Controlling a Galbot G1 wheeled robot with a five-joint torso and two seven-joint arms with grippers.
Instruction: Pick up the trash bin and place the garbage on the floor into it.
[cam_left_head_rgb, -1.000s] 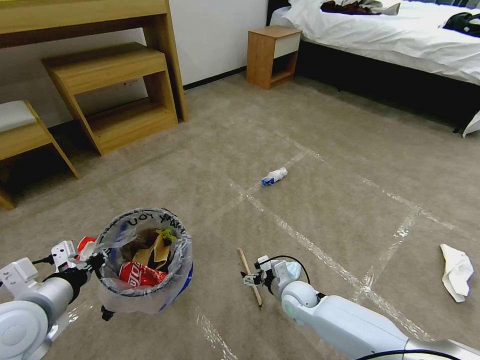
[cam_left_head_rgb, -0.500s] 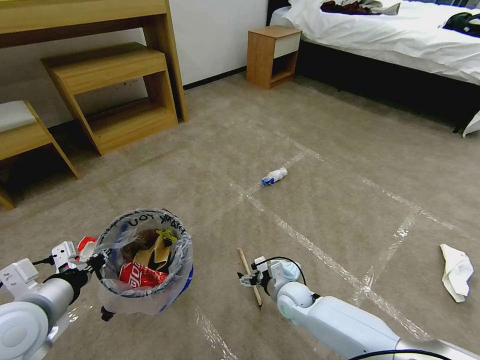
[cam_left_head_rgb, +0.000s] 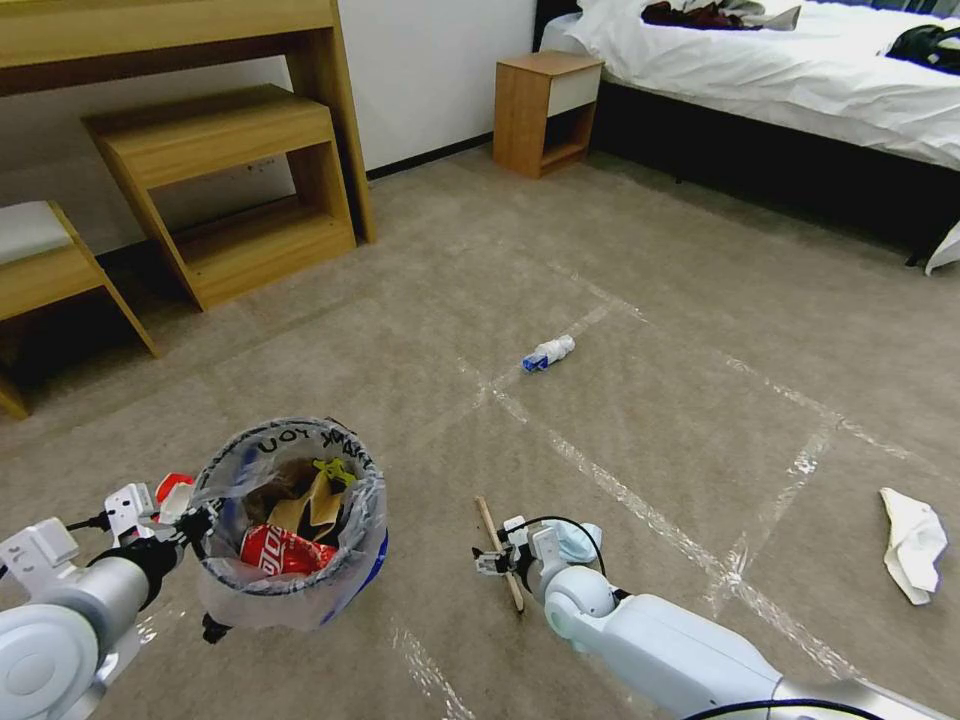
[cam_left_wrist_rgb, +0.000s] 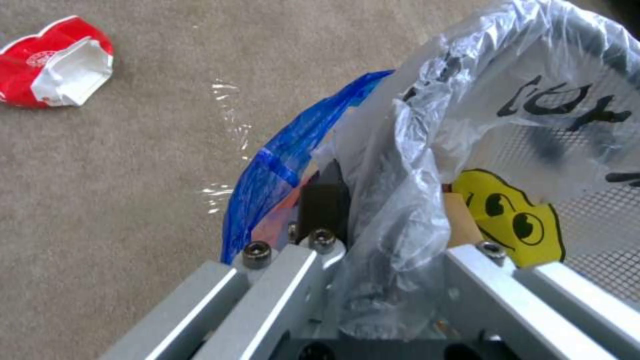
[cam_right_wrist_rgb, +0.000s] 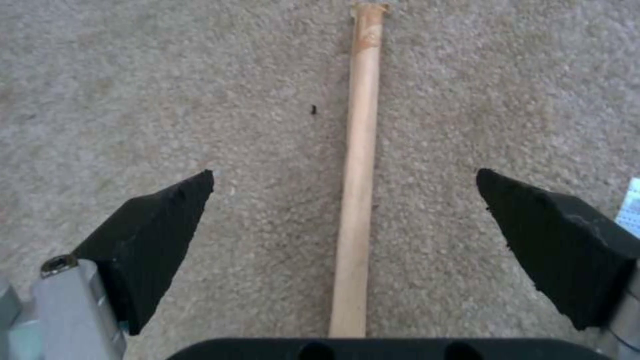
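The left gripper (cam_left_head_rgb: 195, 525) clamps the bin (cam_left_head_rgb: 290, 520) rim above taped carpet (cam_left_head_rgb: 650, 400); the right gripper (cam_left_head_rgb: 492, 562) spreads wide astride the stick (cam_right_wrist_rgb: 360, 165). Its wrist view shows both pads (cam_right_wrist_rgb: 160, 225) clear of it. Farther off lie a bottle (cam_left_head_rgb: 548, 353), tissue (cam_left_head_rgb: 912, 545), nightstand (cam_left_head_rgb: 545, 112) and bed (cam_left_head_rgb: 800, 60).

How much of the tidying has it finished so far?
Partly done. The left gripper holds the bin, which already contains a red can and brown paper. The right gripper, jaws open, straddles the wooden stick lying on the carpet. Left on the floor: a bottle, a tissue, a red wrapper.
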